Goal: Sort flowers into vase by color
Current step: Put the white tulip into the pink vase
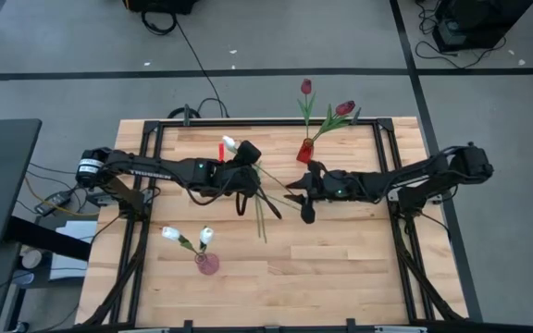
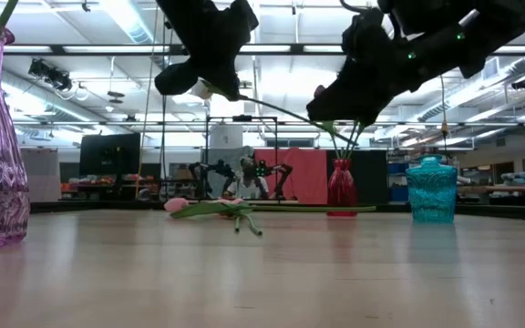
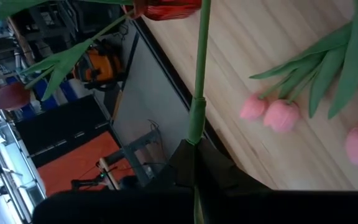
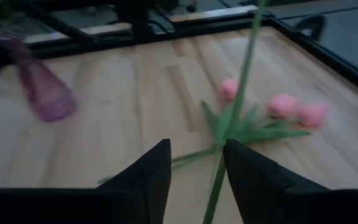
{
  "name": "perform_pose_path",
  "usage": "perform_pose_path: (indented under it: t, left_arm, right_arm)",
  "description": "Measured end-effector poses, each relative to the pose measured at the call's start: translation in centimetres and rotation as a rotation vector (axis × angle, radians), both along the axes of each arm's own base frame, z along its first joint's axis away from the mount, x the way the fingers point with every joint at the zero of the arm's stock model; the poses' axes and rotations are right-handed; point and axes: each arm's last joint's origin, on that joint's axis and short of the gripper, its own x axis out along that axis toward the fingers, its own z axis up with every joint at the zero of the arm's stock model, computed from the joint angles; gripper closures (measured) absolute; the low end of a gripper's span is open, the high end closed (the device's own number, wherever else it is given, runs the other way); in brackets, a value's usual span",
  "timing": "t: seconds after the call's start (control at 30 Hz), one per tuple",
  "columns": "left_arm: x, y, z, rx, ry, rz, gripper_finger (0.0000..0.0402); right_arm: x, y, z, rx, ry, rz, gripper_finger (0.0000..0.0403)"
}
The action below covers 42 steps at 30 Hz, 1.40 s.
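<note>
A white tulip is held above the table by my left gripper [image 1: 244,155], which is shut on it. Its white bud [image 2: 203,89] hangs just under that gripper [image 2: 210,73], and its green stem [image 2: 281,111] runs toward my right gripper [image 2: 335,117]. My right gripper [image 4: 194,177] is open, with one finger on each side of the stem [image 4: 241,74]. Several pink tulips [image 4: 288,107] lie flat on the table below. A red vase [image 1: 305,150] holds two dark red tulips. A pink glass vase [image 1: 207,264] holds two white ones. My left gripper pinches the white tulip's stem near the bud end; the stem [image 3: 196,121] comes out from between the dark fingers and runs away from them. The tulip is lifted clear of the table and lies roughly level, its free stem end reaching to the right gripper.
A teal vase [image 2: 431,189] shows toward the far side in the low view. The pink tulips' stems [image 1: 262,220] spread over the table's middle under both arms. Bare wood lies along the near edge [image 1: 340,277]. A black frame rims the table.
</note>
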Motion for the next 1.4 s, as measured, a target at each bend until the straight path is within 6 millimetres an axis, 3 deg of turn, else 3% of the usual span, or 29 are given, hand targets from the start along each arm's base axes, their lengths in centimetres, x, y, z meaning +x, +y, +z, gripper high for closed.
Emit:
perform_pose_path:
  t: [0.37,0.6,0.77,1.03,1.2,1.4]
  left_arm:
    - [0.1,0.0,0.1,-0.007,-0.014,-0.005,0.0395]
    - [0.3,0.0,0.2,-0.023,-0.053,-0.002,0.0393]
    - [0.4,-0.1,0.2,-0.064,-0.103,0.027,0.0361]
    - [1.0,-0.3,0.6,-0.271,-0.376,0.145,0.0259]
    - [1.5,-0.1,0.5,-0.572,-0.598,0.258,0.0246]
    - [1.8,0.6,-2.5,-0.785,-0.769,0.283,0.0245]
  right_arm:
    - [0.0,-0.3,0.0,-0.088,0.012,-0.063,0.0303]
    - [-0.1,-0.3,-0.2,-0.085,0.028,-0.046,0.0387]
    - [-0.1,-0.4,-0.2,-0.083,0.027,-0.086,0.0388]
    - [-0.2,-0.9,-0.1,-0.134,0.016,-0.258,0.0391]
    - [-0.3,-1.2,0.2,-0.184,-0.01,-0.36,0.0391]
    - [-0.6,-0.4,2.0,-0.202,-0.11,-0.348,0.0391]
